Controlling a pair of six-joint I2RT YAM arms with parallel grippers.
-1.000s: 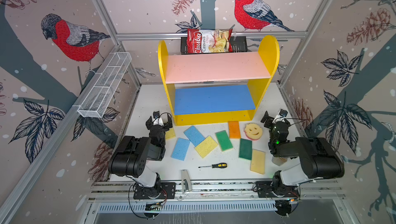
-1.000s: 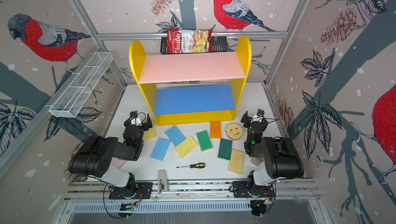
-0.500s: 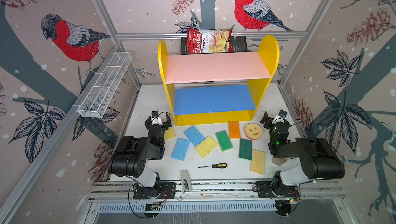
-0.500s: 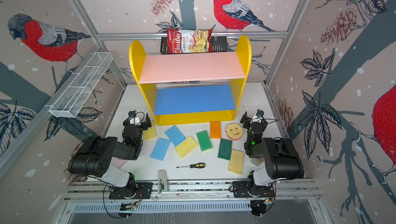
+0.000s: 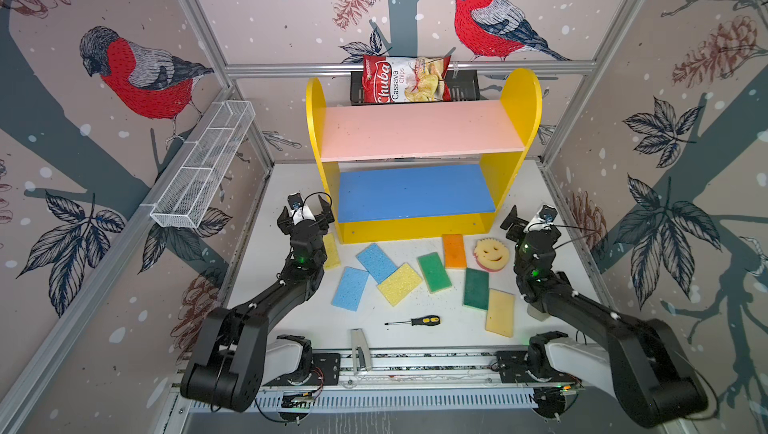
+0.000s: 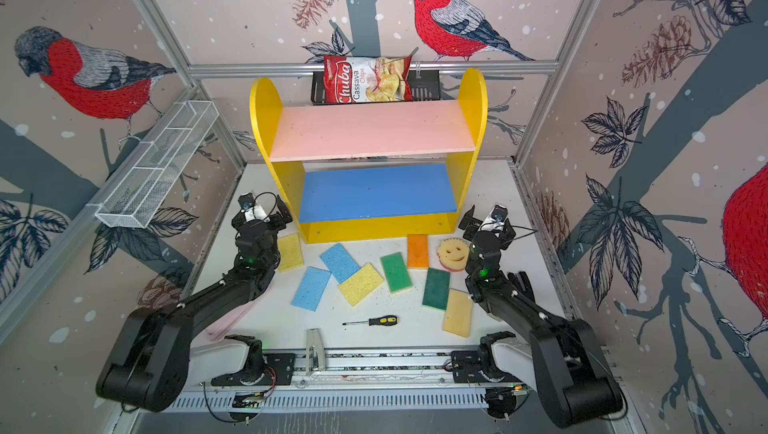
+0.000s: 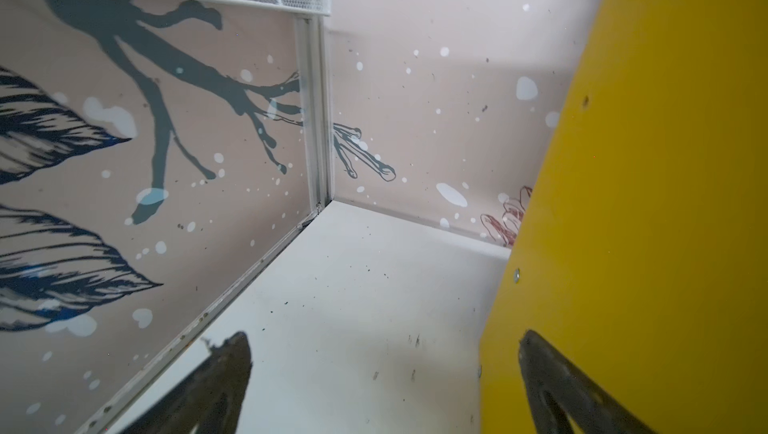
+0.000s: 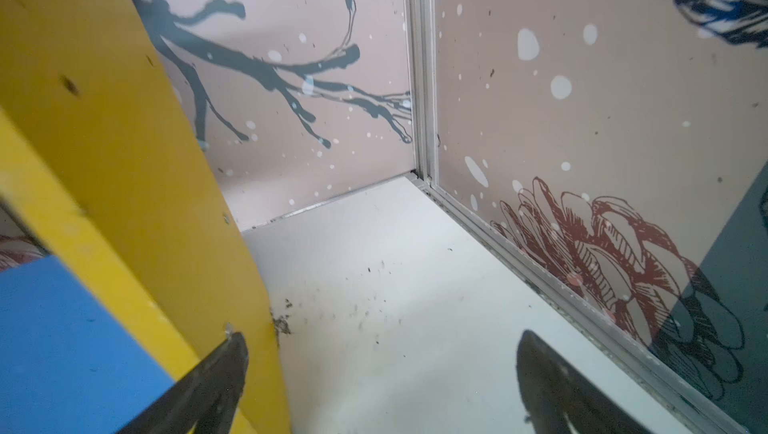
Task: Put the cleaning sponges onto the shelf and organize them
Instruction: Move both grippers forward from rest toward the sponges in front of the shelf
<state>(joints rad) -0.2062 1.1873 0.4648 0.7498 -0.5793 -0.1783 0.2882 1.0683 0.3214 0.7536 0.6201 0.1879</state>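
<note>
Sponges (image 5: 376, 261) lie loose on the table (image 5: 453, 330) between my two pincers, shelf (image 5: 415, 193) bare just ahead of both; left pincer (image 5: 306, 216) and right pincer (image 5: 528, 222) stand spread and empty, so I would drop the right onto the smiley sponge (image 5: 491, 253) beside it, gripping squarely across its soft edges.

A robotics lab cell: aluminium frame (image 5: 291, 68), bird-print panels (image 5: 141, 75) around the shelf (image 5: 419, 131), two robot arms (image 5: 282, 295) on a rail (image 5: 415, 359) in front of it.
</note>
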